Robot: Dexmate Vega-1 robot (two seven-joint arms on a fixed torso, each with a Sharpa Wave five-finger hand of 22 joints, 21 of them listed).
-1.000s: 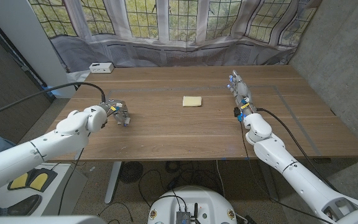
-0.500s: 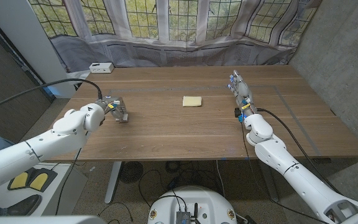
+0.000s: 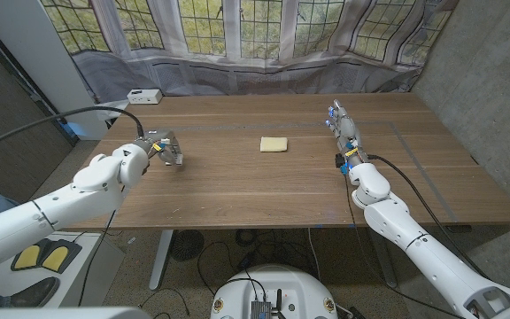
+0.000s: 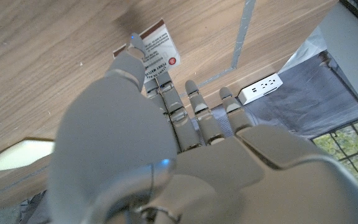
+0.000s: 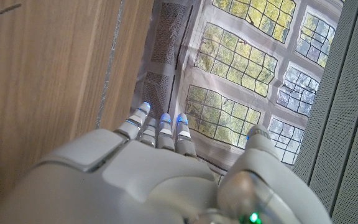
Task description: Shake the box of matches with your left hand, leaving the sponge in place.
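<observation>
Both arms reach over the wooden table (image 3: 264, 190), with the left hand (image 3: 162, 151) near its left edge, fingers closed around the box of matches (image 4: 157, 51), which sits in the grip with its printed face showing past the fingertips. Well off to that hand's right, between the two hands, the yellow sponge (image 3: 274, 144) lies flat on the wood. The right hand (image 3: 343, 131) holds nothing, its fingers stretched out straight and close together.

The left hand (image 4: 160, 143) covers most of the box of matches (image 4: 157, 53), its print too small to read
</observation>
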